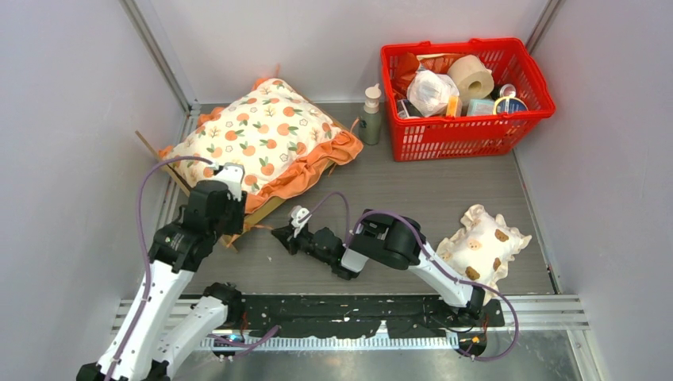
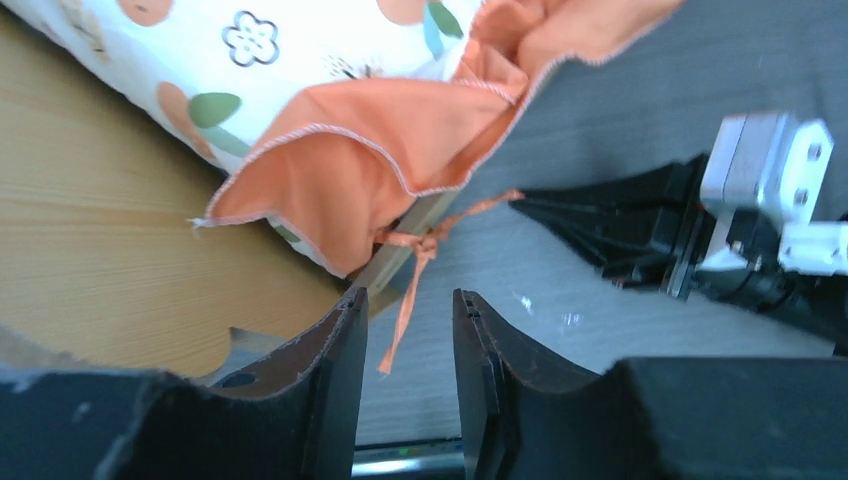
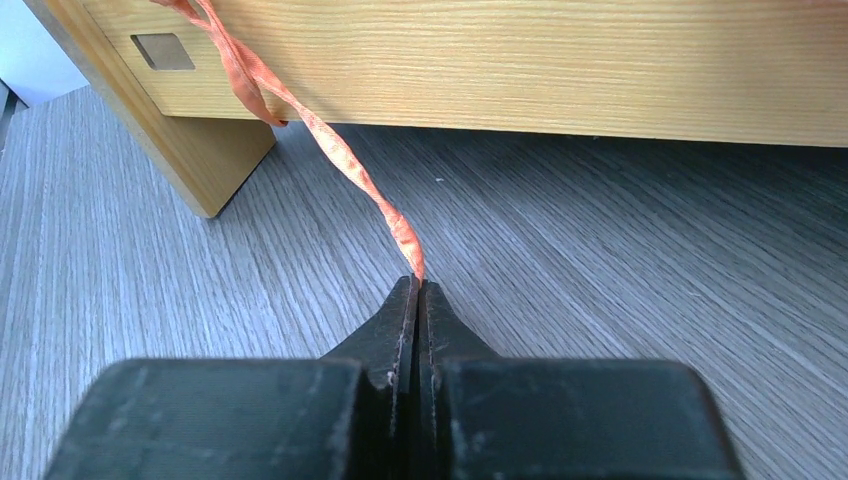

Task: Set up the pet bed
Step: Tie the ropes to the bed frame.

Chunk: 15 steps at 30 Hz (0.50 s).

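Note:
The pet bed (image 1: 268, 209) is a light-wood frame at the back left, mostly covered by the cream orange-print cushion (image 1: 266, 135). In the left wrist view my left gripper (image 2: 407, 305) stands open at the bed's near corner. A loose end of the cushion's orange ribbon (image 2: 400, 325) hangs below its fingers, ungripped. A ribbon knot (image 2: 425, 243) sits on the frame's rail there. My right gripper (image 3: 420, 285) is shut on another ribbon strand (image 3: 340, 150) that runs up to the bed's wooden side (image 3: 500, 60). In the top view the right gripper (image 1: 282, 234) lies low, just right of that corner.
A small frilled pillow (image 1: 480, 246) with brown spots lies on the table at the right front. A red basket (image 1: 464, 127) full of items stands at the back right, with a bottle (image 1: 371, 115) beside it. Walls close in on the left, back and right.

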{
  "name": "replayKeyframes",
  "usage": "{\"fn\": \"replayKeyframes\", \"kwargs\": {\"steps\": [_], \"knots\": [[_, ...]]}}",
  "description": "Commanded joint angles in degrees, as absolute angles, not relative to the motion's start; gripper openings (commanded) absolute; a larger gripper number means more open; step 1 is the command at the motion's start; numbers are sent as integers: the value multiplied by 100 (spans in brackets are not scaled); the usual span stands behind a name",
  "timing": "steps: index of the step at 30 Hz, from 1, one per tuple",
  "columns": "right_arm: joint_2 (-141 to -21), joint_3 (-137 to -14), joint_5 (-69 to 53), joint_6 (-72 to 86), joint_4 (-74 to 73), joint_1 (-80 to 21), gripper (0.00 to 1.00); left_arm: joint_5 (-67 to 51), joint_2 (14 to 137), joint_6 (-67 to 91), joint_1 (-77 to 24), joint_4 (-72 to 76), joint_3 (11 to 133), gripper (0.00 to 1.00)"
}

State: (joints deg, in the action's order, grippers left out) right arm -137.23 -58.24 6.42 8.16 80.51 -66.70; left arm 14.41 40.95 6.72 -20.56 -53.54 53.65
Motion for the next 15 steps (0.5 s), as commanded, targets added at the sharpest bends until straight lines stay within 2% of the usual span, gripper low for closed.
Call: {"fn": "replayKeyframes", "kwargs": {"steps": [1,4,6,10,15], "knots": [[-13420,-5877,580,887,8283,-6702,5,942,4585,197,-2045,-6129,5721,40],[-13421,-5932,549,885,8322,-6698,5,561,4606,-353,-2054,-6109,5755,44],[-13444,-5945,529,904,8402,-6691,5,406,4744,-1095,-2065,-6029,5719,50],[-13495,-5968,485,979,8555,-6676,5,740,5384,-2393,-2625,-6351,5602,50],[-13487,-5877,436,1052,8804,-6612,5,1404,6376,-2408,-2895,-6611,5744,48]]}}
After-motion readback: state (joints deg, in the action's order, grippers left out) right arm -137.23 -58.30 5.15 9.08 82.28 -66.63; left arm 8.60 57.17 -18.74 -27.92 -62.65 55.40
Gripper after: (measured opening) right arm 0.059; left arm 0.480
